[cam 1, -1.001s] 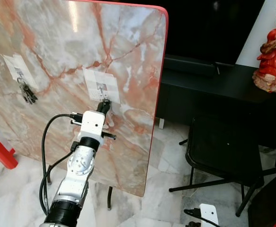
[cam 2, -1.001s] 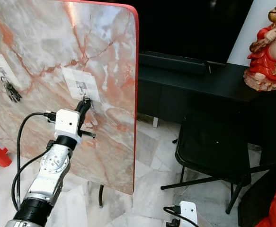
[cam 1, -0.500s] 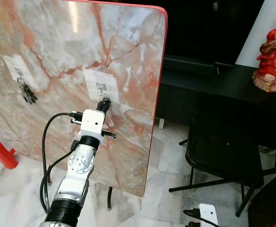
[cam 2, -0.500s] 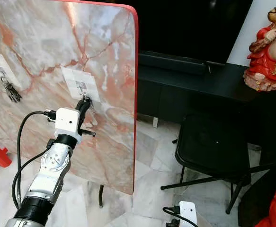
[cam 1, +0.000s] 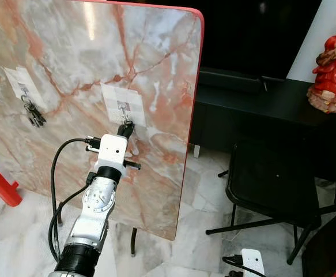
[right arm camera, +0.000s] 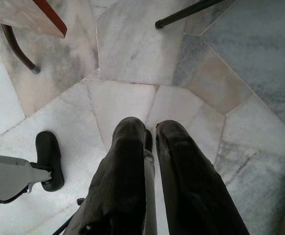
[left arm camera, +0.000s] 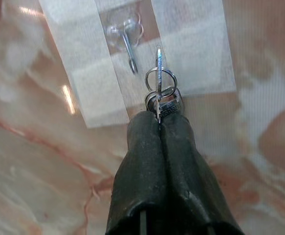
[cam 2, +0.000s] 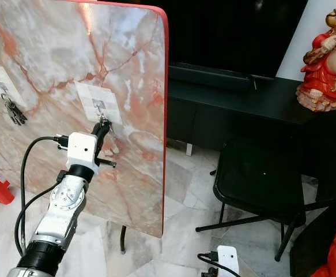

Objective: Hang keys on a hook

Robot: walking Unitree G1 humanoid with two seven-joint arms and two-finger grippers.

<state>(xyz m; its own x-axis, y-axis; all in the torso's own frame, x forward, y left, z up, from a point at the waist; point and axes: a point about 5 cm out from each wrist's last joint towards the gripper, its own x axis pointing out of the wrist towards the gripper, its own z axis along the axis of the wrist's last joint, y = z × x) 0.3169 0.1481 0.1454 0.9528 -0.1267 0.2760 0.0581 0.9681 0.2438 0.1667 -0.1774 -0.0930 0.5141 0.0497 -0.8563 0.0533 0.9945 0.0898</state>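
Marble board (cam 1: 70, 69) stands upright; the left gripper (left arm camera: 158, 115), fingers pressed together, pinches the keys (left arm camera: 161, 93) just beside the clear hook (left arm camera: 127, 41). Right gripper (right arm camera: 151, 134) hangs idle, nearly closed, empty.

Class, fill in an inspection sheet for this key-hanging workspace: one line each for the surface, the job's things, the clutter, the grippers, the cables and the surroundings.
Surface: upright marble board with a red rim, standing on a pale tiled floor.
Job's things: keys pinched on a ring, close beside the clear hook on its taped patch; not yet on it.
Clutter: another bunch of keys hangs from a hook further left on the board.
Grippers: left gripper shut on the keys at the board; right gripper hangs idle over the floor, fingers close together.
Cables: black cable loops from the left wrist.
Surroundings: black stool, dark cabinet, red figurine.
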